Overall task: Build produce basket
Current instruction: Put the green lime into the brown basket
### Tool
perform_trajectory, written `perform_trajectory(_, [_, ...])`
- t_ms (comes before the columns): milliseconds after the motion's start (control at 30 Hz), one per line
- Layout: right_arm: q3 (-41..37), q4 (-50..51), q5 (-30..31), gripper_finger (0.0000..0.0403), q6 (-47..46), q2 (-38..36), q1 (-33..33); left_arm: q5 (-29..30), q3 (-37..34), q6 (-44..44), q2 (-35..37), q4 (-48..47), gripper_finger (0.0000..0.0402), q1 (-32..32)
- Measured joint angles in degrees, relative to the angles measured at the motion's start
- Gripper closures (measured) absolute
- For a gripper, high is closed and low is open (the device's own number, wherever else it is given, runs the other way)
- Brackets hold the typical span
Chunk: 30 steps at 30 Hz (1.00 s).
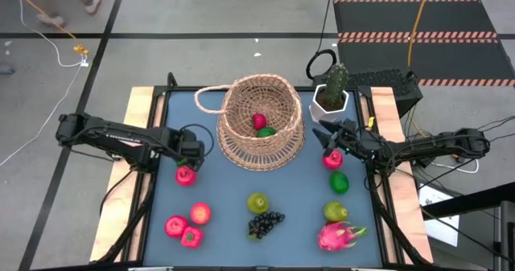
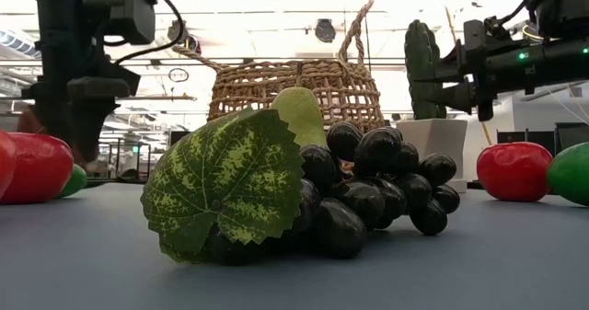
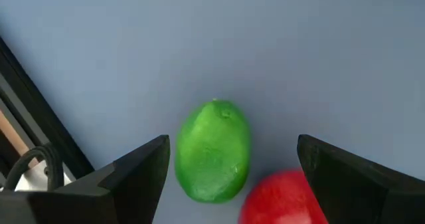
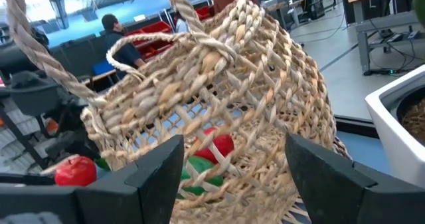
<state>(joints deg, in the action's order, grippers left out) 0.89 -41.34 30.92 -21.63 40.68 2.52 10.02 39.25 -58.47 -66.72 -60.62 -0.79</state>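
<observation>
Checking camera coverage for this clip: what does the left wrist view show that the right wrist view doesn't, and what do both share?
Only the left wrist view shows a green lime lying on the blue table, framed by the open left gripper.

Only the right wrist view shows the basket with red and green fruit inside, the white pot, and a person in the room behind.

Both show a red apple beside the left gripper.

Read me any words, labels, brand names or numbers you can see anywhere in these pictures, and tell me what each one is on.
No readable text in any view.
The basket, the grape bunch, the lime and the white pot carry no lettering.
The left arm shows faint pale marks in the high view, too small to read.
Signs in the room behind the table: too blurred to read.
</observation>
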Motion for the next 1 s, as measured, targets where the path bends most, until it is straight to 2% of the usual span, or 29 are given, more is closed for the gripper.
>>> perform_trajectory(133, [0.0, 0.9, 0.0, 0.0147, -0.1, 0.0, 0.0, -1.5, -2.4, -0.3, 0.0, 0.6, 0.0079, 1.6])
perform_trajectory(333, [0.0, 0.9, -0.1, 0.0147, -0.2, 0.0, 0.0, -4.4, -6.7, -1.8, 0.0, 1.9, 0.0113, 3.3])
perform_trajectory(667, [0.0, 0.9, -1.1, 0.0147, -1.6, 0.0, 0.0, -4.1, -6.5, 1.0, 0.0, 3.8, 0.0208, 3.4])
perform_trajectory(767, [0.0, 0.9, -1.1, 0.0147, -3.3, 0.0, 0.0, -2.4, -4.5, 1.0, 0.0, 2.7, 0.0209, 3.4])
perform_trajectory(900, [0.0, 0.9, -1.3, 0.0147, -5.5, 0.0, 0.0, 2.7, 1.9, 2.6, 0.0, -1.6, 0.0197, 3.2])
perform_trajectory(1000, [0.0, 0.7, -5.8, 0.0147, -6.3, 0.0, 0.0, 8.7, 9.3, 2.7, 0.0, -4.6, 0.0195, 2.8])
